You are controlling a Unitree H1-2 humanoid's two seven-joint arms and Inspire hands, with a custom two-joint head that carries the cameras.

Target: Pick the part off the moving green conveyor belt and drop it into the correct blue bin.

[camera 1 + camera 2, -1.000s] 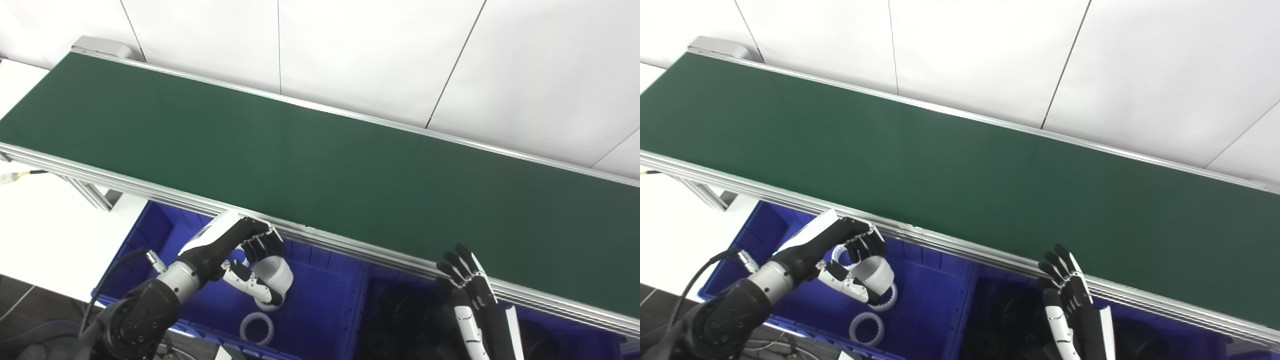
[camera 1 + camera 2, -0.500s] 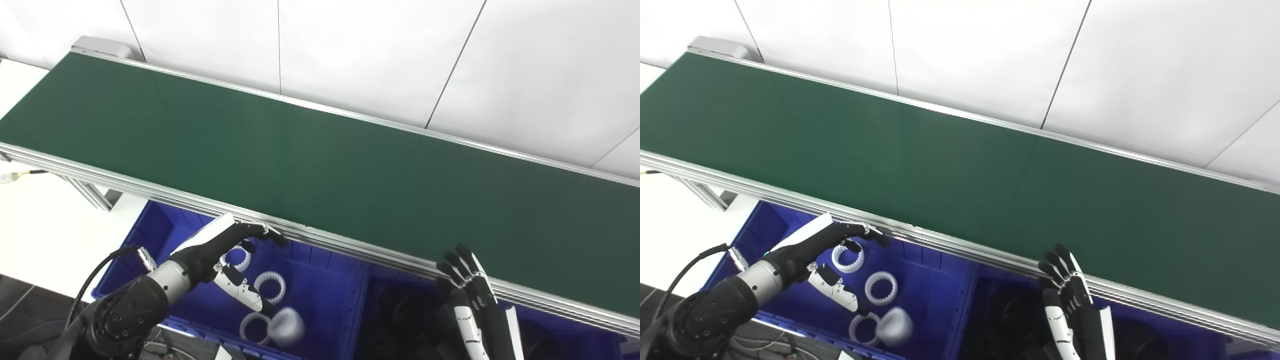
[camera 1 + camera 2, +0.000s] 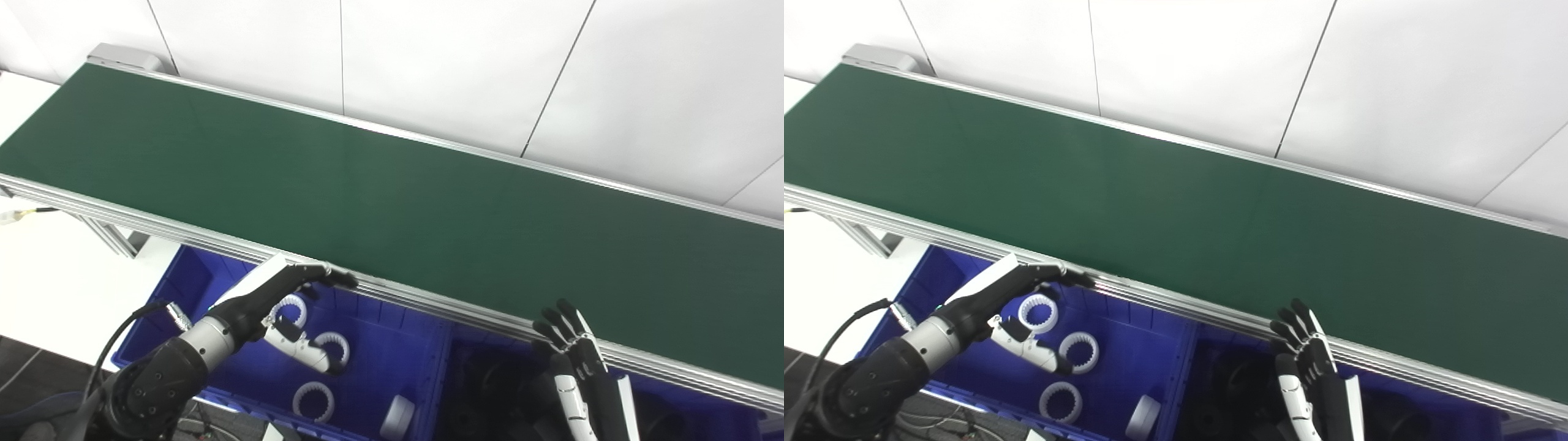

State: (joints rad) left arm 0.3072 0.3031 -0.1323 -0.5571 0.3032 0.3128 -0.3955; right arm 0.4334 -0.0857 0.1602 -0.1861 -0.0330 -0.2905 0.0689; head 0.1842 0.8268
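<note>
With its fingers spread and empty above the left blue plastic bin [image 3: 184, 288], where a white ring-shaped part [image 3: 397, 417] rests among toothed white rings [image 3: 313, 401], the robot's left hand [image 3: 278, 294] appears done dropping, while the open right hand [image 3: 569, 343] waits below the bare green conveyor belt [image 3: 392, 202], apparently for another part.

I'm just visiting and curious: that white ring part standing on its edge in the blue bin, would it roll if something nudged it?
Probably. The white ring part stands on edge against the blue bin wall, so a nudge might roll or topple it. It looks rigid, likely light plastic.
</note>
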